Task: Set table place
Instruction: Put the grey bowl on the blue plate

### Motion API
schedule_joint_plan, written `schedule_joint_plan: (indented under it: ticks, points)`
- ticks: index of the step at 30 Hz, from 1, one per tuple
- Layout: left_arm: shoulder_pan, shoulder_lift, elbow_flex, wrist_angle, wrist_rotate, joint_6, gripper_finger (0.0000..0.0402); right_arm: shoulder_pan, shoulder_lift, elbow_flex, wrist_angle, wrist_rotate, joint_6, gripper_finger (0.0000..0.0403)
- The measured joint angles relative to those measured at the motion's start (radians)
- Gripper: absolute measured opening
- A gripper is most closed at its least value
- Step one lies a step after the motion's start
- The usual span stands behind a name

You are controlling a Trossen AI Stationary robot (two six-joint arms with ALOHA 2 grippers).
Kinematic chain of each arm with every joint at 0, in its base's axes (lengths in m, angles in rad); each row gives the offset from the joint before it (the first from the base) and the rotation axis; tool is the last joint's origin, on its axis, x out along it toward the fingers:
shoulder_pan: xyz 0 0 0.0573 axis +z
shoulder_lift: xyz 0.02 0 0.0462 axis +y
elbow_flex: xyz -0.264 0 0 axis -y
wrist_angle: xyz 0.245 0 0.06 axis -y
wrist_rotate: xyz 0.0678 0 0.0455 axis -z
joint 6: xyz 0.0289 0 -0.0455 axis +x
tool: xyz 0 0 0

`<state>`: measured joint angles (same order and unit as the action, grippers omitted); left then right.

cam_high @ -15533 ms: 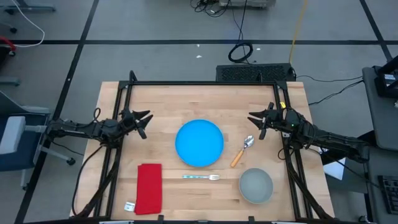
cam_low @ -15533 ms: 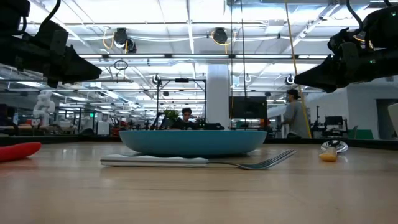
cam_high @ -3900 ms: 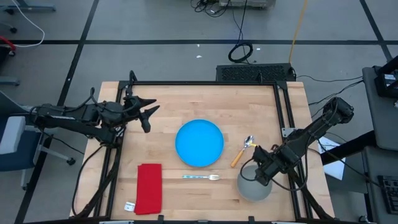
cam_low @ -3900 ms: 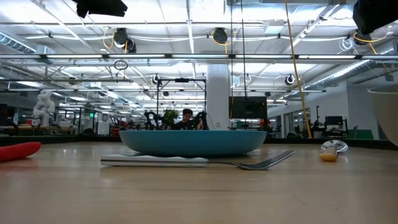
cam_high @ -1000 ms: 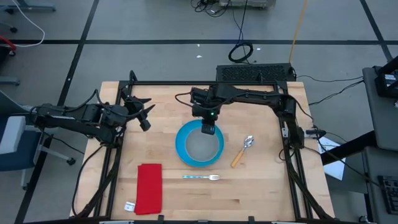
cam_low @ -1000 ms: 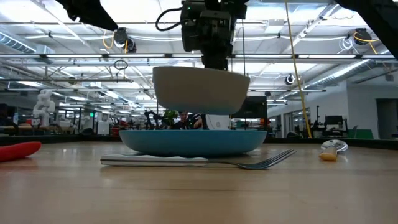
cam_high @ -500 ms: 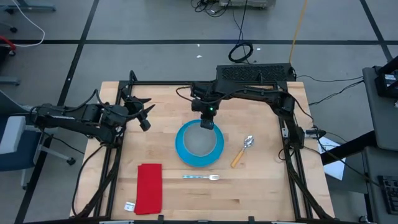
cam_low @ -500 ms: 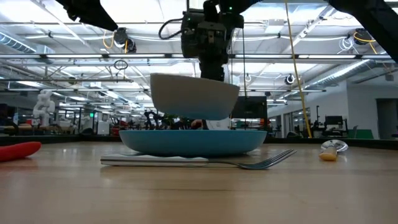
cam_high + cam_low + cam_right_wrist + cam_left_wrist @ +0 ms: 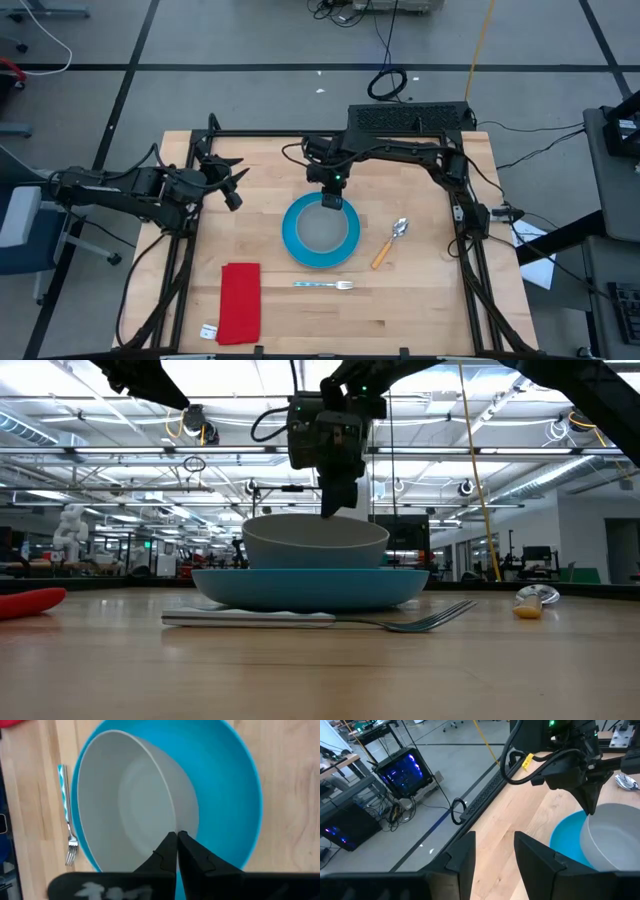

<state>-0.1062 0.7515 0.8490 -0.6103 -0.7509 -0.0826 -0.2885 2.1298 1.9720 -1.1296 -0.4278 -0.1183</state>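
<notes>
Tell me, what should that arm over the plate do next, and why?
Probably set the bowl down level, open its fingers and lift away. The bowl now appears to tilt over the plate, while the right gripper pinches its rim. Letting go first should keep the bowl from tipping as the arm rises. The left gripper waits open at the table's left side.

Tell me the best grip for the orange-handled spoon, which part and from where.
Take the orange-handled spoon by its orange handle, from straight above, fingers across its width. It lies flat on the table, angled, bowl end toward the far edge. The handle is the long straight part, clear of the blue plate. Likely easiest for the right gripper.
</notes>
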Motion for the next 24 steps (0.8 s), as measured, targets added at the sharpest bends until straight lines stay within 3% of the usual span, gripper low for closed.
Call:
schedule_joint_plan:
  ticks: [24]
  points:
    - [0.0, 0.0, 0.0, 0.0, 0.0, 0.0, 0.0141, 0.0, 0.0, -0.105, 0.1, -0.048, -0.01, 0.0]
